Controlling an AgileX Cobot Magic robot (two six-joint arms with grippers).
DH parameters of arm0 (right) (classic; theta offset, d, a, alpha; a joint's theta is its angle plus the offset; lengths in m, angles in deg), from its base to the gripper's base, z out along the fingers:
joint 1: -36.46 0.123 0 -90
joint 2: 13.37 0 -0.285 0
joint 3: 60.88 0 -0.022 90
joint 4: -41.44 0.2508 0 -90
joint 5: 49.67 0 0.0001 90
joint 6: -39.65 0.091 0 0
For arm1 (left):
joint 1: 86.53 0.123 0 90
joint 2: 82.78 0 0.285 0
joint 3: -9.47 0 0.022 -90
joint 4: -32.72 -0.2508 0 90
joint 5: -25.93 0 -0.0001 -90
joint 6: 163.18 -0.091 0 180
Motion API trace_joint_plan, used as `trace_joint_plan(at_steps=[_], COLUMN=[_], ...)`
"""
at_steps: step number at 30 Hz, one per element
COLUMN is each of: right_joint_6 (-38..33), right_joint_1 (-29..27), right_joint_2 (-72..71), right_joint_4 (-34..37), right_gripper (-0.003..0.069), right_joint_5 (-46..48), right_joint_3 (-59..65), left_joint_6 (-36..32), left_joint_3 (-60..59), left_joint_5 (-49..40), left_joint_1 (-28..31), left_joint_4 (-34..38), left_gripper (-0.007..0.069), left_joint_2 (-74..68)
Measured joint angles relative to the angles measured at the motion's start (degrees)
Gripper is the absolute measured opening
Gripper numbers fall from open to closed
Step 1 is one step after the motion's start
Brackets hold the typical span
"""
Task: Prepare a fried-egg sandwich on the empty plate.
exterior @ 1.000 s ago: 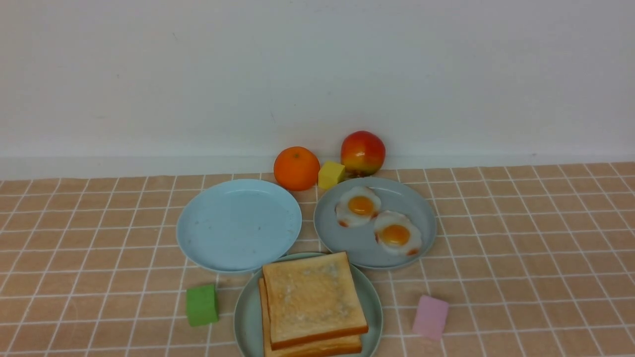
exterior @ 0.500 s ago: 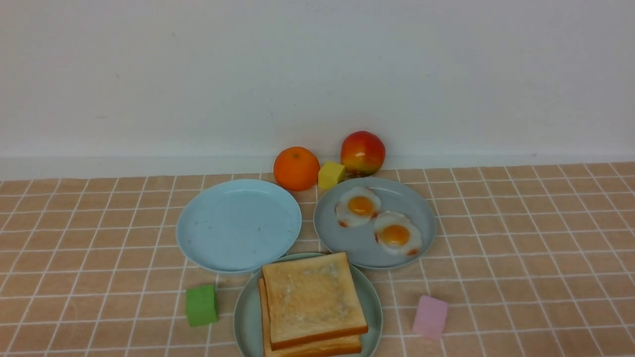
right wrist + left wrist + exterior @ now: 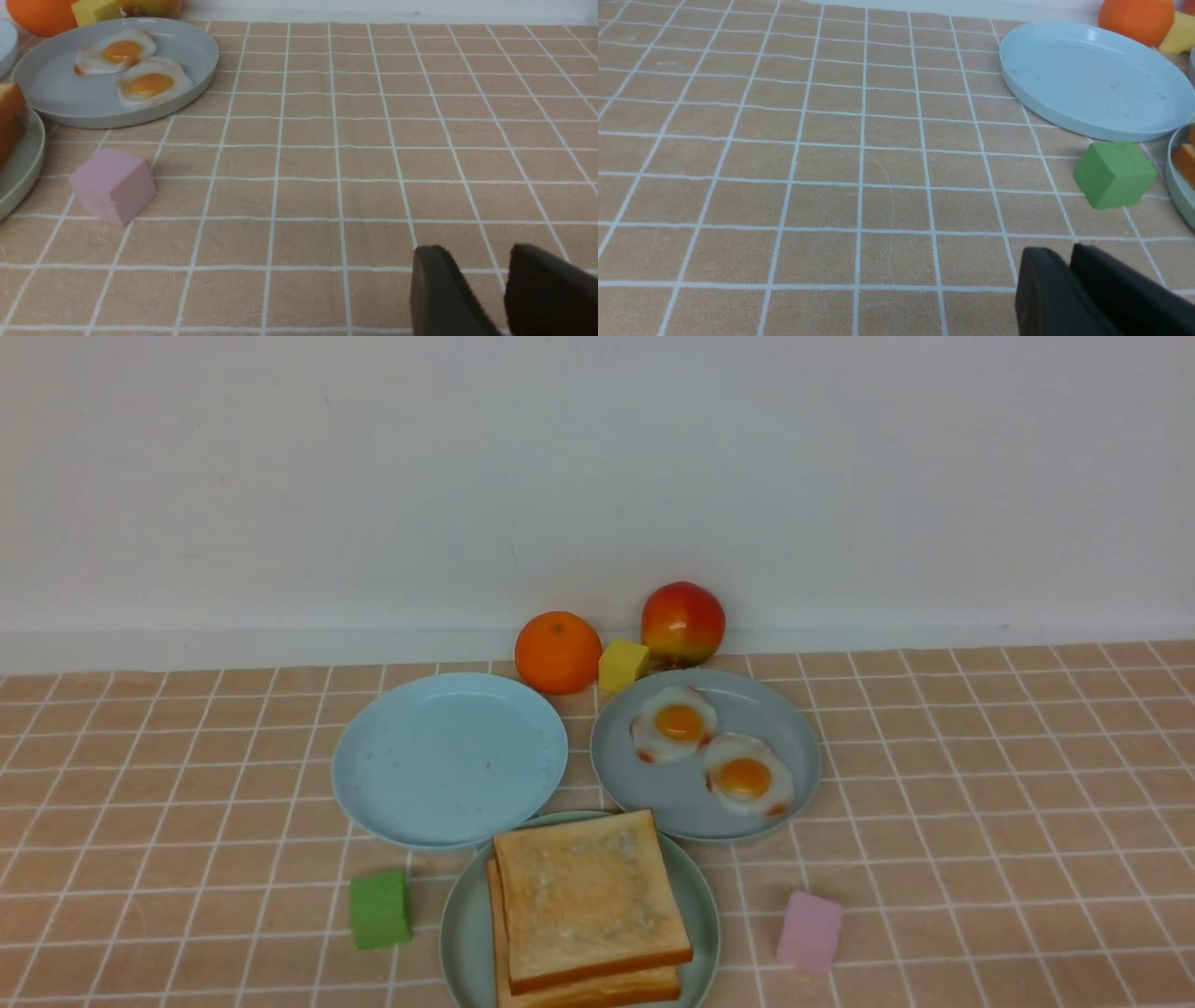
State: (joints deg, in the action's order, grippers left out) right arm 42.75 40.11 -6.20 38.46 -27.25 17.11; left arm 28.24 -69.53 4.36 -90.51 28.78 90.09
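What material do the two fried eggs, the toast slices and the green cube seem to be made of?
Fried eggs: probably soft moulded plastic or rubber; slightly glossy whites, uniform orange yolks.
Toast slices: likely foam or soft plastic; matte, grainy top, very even orange-brown crust.
Green cube: seemingly foam or matte plastic; flat single colour, slightly rounded edges, no shine.

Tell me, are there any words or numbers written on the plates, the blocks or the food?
No words, numbers, labels or signs can be read anywhere.
The light blue plate, the grey-blue plate and the mint-green plate are plain.
The green block, pink block and yellow block have blank faces.
The toast, fried eggs, orange and apple carry no stickers.
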Motion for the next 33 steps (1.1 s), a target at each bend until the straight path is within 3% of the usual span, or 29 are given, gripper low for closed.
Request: trace_joint_plan(at_steps=[33], right_joint_6=[0.0], right_joint_1=[-0.1], right_joint_2=[0.0], right_joint_4=[0.0], right_gripper=[0.0239], right_joint_5=[-0.2], right_joint_3=[0.0], left_joint_6=[0.0], left_joint_3=[0.0], left_joint_5=[0.0], left_joint_1=[0.0], left_joint_4=[0.0], left_gripper=[0.0113], left_joint_2=[0.0])
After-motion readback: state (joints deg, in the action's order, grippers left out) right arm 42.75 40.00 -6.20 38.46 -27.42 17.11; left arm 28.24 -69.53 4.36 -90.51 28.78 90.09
